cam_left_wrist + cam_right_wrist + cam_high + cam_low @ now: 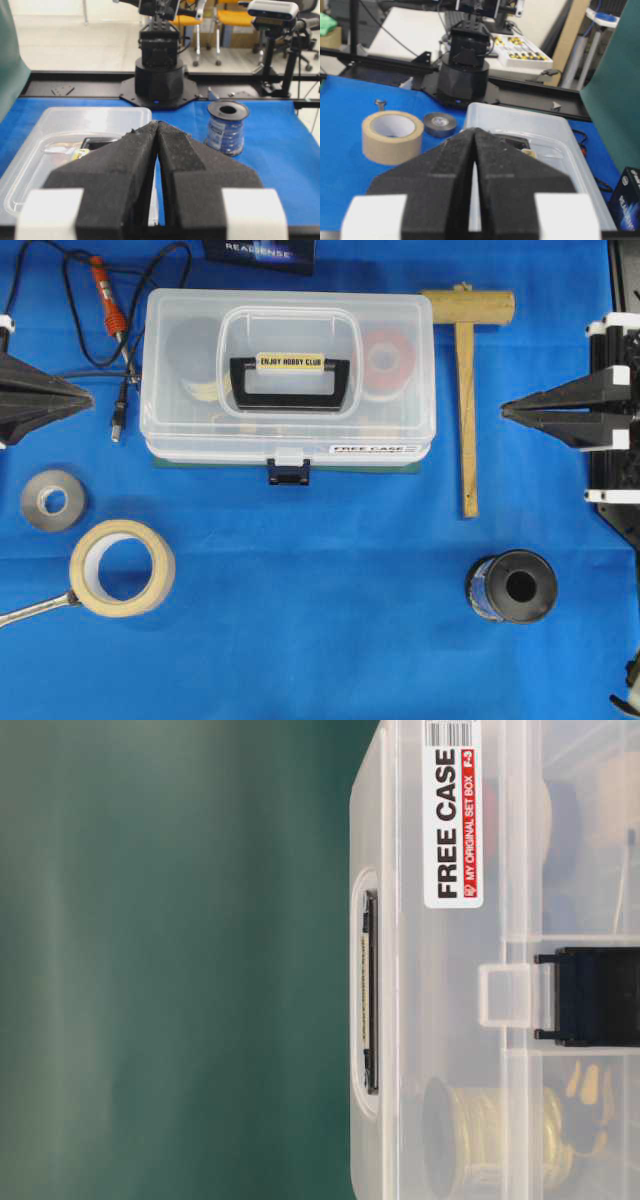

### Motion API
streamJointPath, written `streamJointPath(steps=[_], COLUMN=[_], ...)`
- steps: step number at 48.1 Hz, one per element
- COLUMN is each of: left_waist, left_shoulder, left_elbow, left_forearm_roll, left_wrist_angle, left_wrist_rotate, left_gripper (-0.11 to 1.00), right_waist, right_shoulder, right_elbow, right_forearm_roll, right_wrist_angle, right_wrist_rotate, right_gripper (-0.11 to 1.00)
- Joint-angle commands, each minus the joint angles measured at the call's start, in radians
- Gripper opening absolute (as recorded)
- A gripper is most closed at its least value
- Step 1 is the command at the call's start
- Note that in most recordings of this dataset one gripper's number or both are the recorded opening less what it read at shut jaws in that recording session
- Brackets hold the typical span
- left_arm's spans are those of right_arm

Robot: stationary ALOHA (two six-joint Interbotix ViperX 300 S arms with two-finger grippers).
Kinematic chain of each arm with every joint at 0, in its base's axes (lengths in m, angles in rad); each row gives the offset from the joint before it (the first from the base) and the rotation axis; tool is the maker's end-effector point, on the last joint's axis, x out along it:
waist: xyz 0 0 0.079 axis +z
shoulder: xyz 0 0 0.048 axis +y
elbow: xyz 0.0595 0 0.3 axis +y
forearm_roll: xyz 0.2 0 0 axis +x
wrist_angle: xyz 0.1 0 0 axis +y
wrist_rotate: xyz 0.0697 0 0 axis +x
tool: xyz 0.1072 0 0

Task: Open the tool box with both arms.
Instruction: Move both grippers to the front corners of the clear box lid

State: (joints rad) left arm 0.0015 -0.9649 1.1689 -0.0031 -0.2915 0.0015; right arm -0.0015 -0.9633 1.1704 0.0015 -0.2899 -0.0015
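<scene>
The clear tool box (288,375) sits closed at the middle back of the blue cloth. Its black handle (290,380) lies flat in the lid and its dark blue latch (288,472) is down at the front. Seen from table level, the tool box (500,1020) fills the right side with the latch (590,997) and a "FREE CASE" sticker (455,815). My left gripper (88,397) is shut and empty, well left of the box. To the right of the box, my right gripper (506,411) is also shut with nothing in it. The wrist views show the left gripper (157,125) and right gripper (475,131) with tips together, box beyond.
A wooden mallet (466,390) lies right of the box. Beige tape (121,567), a grey tape roll (52,500) and a wrench (35,608) lie front left. A black wire spool (511,586) stands front right. A soldering iron with an orange handle lies at back left.
</scene>
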Motion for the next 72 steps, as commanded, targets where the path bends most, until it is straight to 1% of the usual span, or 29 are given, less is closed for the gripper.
streamJointPath(steps=[1,6,15,21,27,28,29,31,34,37,38,40,42,44,49,54,60,66,72], left_waist=[0.005,0.014,0.038,0.072,0.132,0.150,0.161,0.183,0.207,0.230,0.233,0.238,0.241,0.244,0.244,0.252,0.262,0.275,0.281], left_shoulder=[0.006,0.000,-0.003,-0.005,-0.003,-0.002,0.000,0.005,0.014,0.032,0.040,0.057,0.078,0.101,0.161,0.216,0.265,0.308,0.344], left_elbow=[-0.014,-0.020,-0.018,-0.017,-0.011,-0.008,-0.006,0.000,0.011,0.025,0.028,0.035,0.040,0.041,0.040,0.034,0.025,0.012,0.000], left_forearm_roll=[-0.026,-0.031,-0.031,-0.035,-0.035,-0.035,-0.035,-0.035,-0.035,-0.035,-0.035,-0.035,-0.035,-0.034,-0.035,-0.034,-0.032,-0.031,-0.031], left_wrist_angle=[0.071,0.144,0.241,0.318,0.379,0.393,0.400,0.416,0.434,0.449,0.453,0.453,0.451,0.446,0.434,0.410,0.353,0.282,0.249], left_wrist_rotate=[0.020,0.034,0.029,0.023,0.014,0.011,0.009,0.009,0.009,0.015,0.015,0.017,0.020,0.021,0.021,0.021,0.025,0.046,0.067], left_gripper=[0.00,0.00,0.00,0.00,0.01,0.01,0.02,0.08,0.25,0.44,0.53,0.65,0.76,0.82,0.77,0.78,0.78,0.78,0.78], right_waist=[-0.017,-0.051,-0.120,-0.160,-0.202,-0.207,-0.210,-0.215,-0.221,-0.224,-0.227,-0.235,-0.242,-0.247,-0.258,-0.261,-0.261,-0.262,-0.261], right_shoulder=[0.015,0.037,0.098,0.144,0.190,0.199,0.206,0.219,0.247,0.270,0.279,0.301,0.322,0.341,0.388,0.433,0.476,0.503,0.512], right_elbow=[-0.026,-0.054,-0.097,-0.103,-0.103,-0.104,-0.104,-0.104,-0.106,-0.109,-0.109,-0.112,-0.117,-0.121,-0.135,-0.149,-0.169,-0.183,-0.190], right_forearm_roll=[0.002,0.002,0.017,0.025,0.043,0.044,0.046,0.046,0.046,0.046,0.046,0.046,0.046,0.046,0.041,0.040,0.038,0.038,0.038], right_wrist_angle=[-0.005,0.097,0.241,0.291,0.313,0.318,0.321,0.328,0.342,0.354,0.357,0.370,0.379,0.383,0.387,0.390,0.388,0.385,0.383], right_wrist_rotate=[-0.002,0.006,0.017,0.020,0.021,0.021,0.021,0.021,0.021,0.021,0.021,0.021,0.021,0.021,0.020,0.020,0.018,0.015,0.015], right_gripper=[0.00,0.00,0.00,0.00,0.01,0.02,0.05,0.14,0.32,0.53,0.59,0.71,0.80,0.84,0.80,0.82,0.82,0.82,0.82])
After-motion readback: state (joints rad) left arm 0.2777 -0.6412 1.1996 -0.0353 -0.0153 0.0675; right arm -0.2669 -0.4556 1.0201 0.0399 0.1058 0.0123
